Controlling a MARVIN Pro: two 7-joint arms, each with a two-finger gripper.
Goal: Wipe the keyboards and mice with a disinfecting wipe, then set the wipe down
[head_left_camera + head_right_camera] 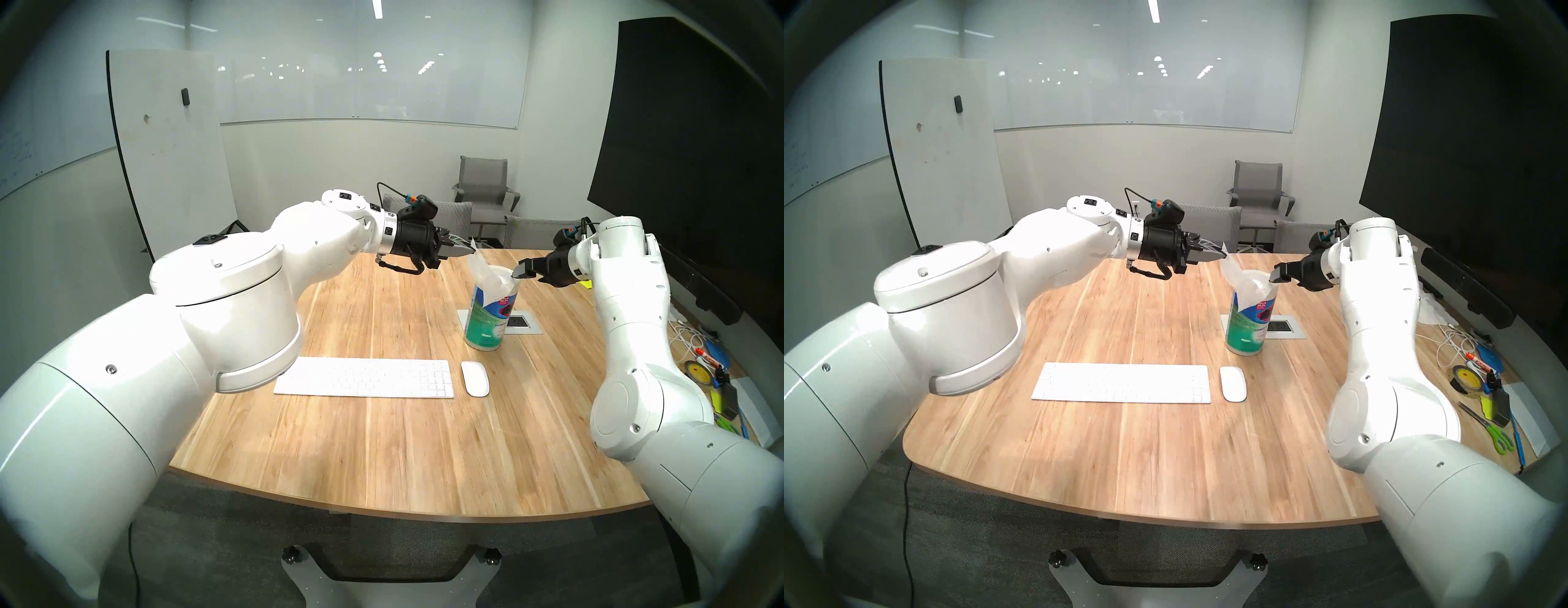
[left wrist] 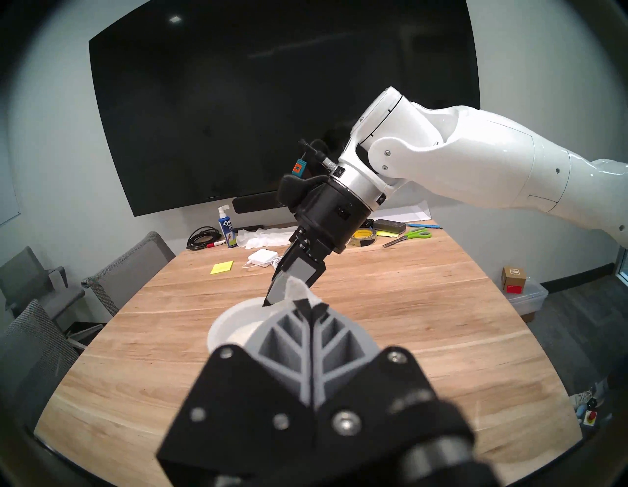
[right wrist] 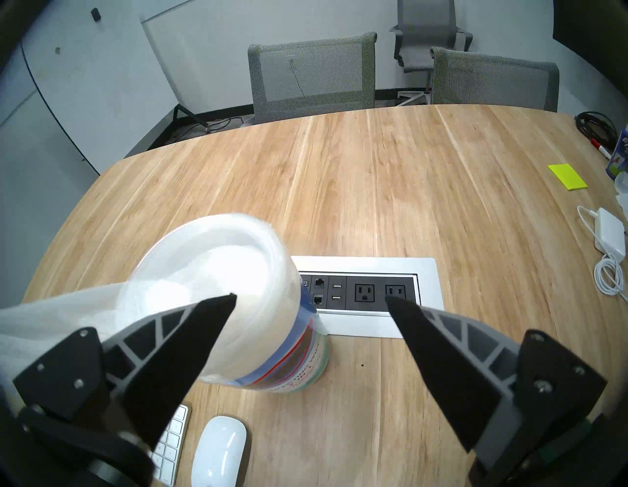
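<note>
So the left gripper (image 1: 466, 250) is clamped on the wipe (image 1: 481, 265), which trails down-right into the canister (image 1: 490, 316) at frame center, right gripper (image 1: 526, 271) gaping at the rim, keyboard (image 1: 365, 378) and mouse (image 1: 475, 378) sitting lower center.

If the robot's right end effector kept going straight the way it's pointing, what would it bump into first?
Probably the wipes canister. The open right end effector points forward and down, with one fingertip already at the canister's rim. Depth is unclear, so the other finger might slide past toward the outlet panel.
</note>
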